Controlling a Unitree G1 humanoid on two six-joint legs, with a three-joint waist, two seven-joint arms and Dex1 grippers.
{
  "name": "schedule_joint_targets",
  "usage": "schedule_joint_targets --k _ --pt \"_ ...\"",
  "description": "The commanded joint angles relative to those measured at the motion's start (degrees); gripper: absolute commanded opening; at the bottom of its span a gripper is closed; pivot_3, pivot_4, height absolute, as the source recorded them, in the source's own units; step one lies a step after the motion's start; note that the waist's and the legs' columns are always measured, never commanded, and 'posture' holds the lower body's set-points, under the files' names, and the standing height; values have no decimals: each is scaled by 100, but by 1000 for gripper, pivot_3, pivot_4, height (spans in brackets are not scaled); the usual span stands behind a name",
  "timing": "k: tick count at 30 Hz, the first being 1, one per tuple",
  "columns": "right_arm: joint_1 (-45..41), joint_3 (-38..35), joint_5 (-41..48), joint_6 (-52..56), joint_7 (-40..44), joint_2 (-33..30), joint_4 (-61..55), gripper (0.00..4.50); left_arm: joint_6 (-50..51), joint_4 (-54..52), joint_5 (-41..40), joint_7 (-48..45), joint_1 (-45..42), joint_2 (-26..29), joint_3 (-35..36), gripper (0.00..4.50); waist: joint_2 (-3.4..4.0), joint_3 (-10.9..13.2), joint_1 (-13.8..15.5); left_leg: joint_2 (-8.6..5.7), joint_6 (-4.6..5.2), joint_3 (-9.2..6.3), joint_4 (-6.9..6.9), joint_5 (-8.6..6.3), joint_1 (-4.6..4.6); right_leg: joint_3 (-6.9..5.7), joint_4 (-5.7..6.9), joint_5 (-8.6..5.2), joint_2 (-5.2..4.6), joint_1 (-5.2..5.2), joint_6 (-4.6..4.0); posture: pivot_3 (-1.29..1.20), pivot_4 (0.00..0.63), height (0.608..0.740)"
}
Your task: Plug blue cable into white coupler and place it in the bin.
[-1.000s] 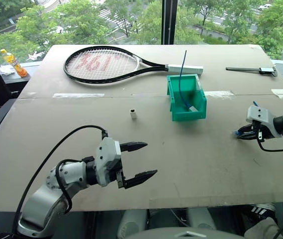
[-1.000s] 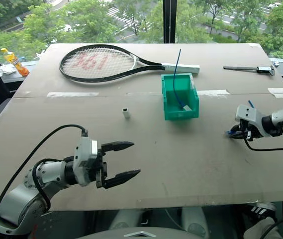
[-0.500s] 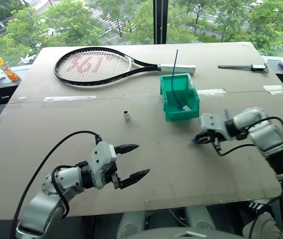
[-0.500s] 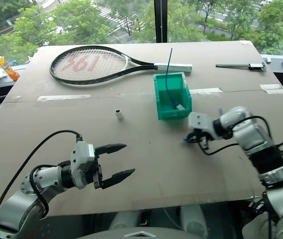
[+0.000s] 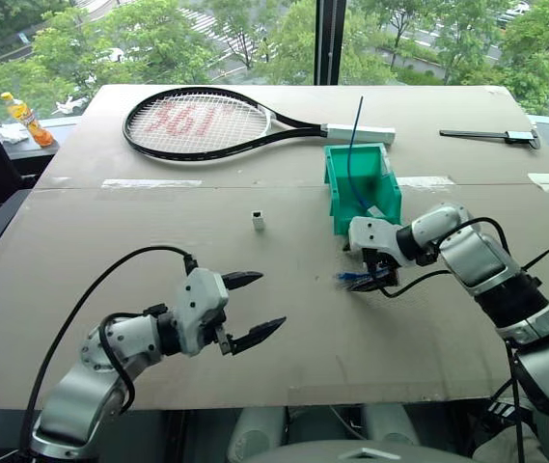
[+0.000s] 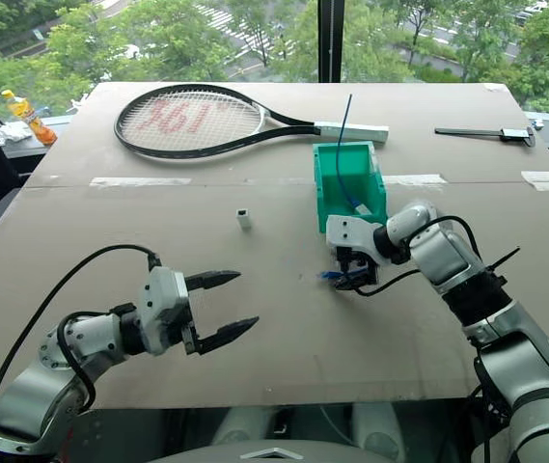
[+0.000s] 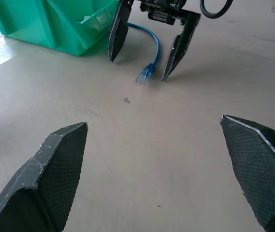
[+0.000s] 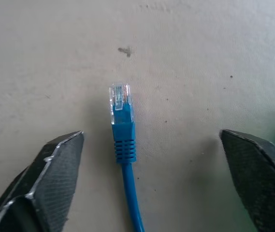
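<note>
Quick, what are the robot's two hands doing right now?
Left gripper: open, holding nothing.
Right gripper: open, the blue cable lying loose on the table between its fingers.

Bright daylight comes in through the window (image 5: 255, 39) behind the worktop (image 5: 284, 318). Shadows are soft and pale. The head pictures are sharp. Up close, the right end effector's fingertips (image 7: 55, 179) look a little blurry.

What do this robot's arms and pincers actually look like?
Both arms are rounded silver-grey metal segments with black joints. A black cable loops loosely outside each forearm to the wrist. Each ends in a pale grey block carrying two black, tapering fingers with a textured surface and worn edges: the left gripper and the right gripper. No markings are readable.
</note>
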Motion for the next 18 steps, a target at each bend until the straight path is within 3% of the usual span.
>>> schedule_joint_targets --k 1,4,9,13,18 --pt "580 -1085 1068 18 70 -167 -884 4425 137 122 3 -247 -515 85 -287 4500 3 2 -10 -2 0 -1 0 0 -3 0 -1 2 -1 0 3 0 150 740" --pt "1501 -1645 1343 -534 124 -611 -1374 4425 213 538 102 -376 -1140 -2 -575 4500 2 3 30 -8 1 -12 1 -1 -4 -9 -4 5 -2 5 12 0 150 740" --pt "3116 -2895 1660 -1430 -642 -604 -2270 4425 167 1336 390 -672 -2068 -220 -1128 4500 3 4 -12 -6 2 -3 1 0 -3 -3 -3 7 1 4 20 0 150 740" --pt "4624 -3826 2134 -1683 -1233 -209 -3016 4425 -307 2319 822 -979 -2830 -634 -1668 4500 1 4 -6 1 2 6 1 0 8 8 7 5 9 6 27 0 150 740" --pt "5500 -4188 2177 -1710 -1832 41 -3488 4425 -778 3320 1283 -1086 -3491 -1181 -2067 4500 -2 4 -20 1 3 21 10 0 14 23 9 -11 11 12 29 0 150 740"
